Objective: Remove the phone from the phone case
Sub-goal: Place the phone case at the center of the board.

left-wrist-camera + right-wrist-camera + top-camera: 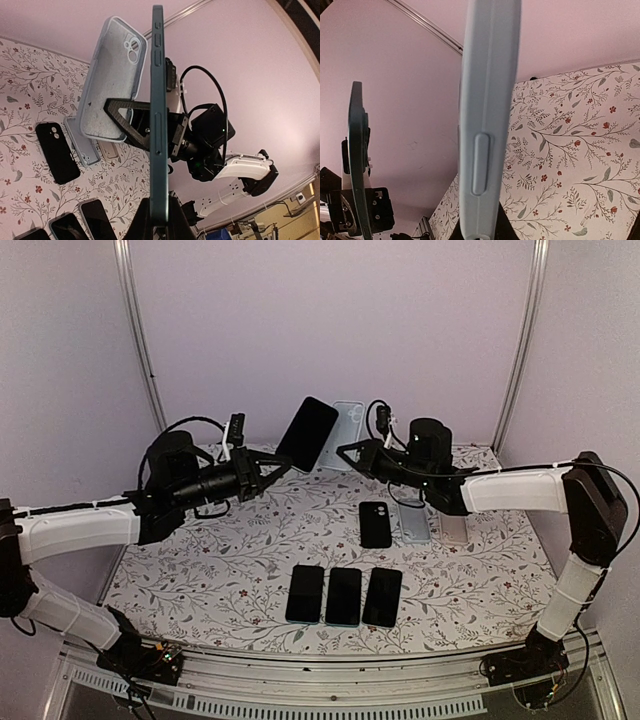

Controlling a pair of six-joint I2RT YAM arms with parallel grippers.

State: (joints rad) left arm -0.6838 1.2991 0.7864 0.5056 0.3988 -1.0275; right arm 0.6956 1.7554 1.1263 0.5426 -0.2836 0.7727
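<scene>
Left gripper (278,465) clamped on lower end of dark phone (307,432), held up off the floral table (200,570), tilted, bare of any case. Right gripper (348,452) clamped on empty pale-blue phone case (347,425) just beside it, the two apart. Three phones (343,595) lie in a row near the front edge.

- Three dark phones (343,596) lie side by side, screens up, on the flowered surface (200,570) nearest me.
- Beyond them lies a black phone or case (375,524), lenses up.
- Two pale cases (415,527) lie just right of it.
</scene>
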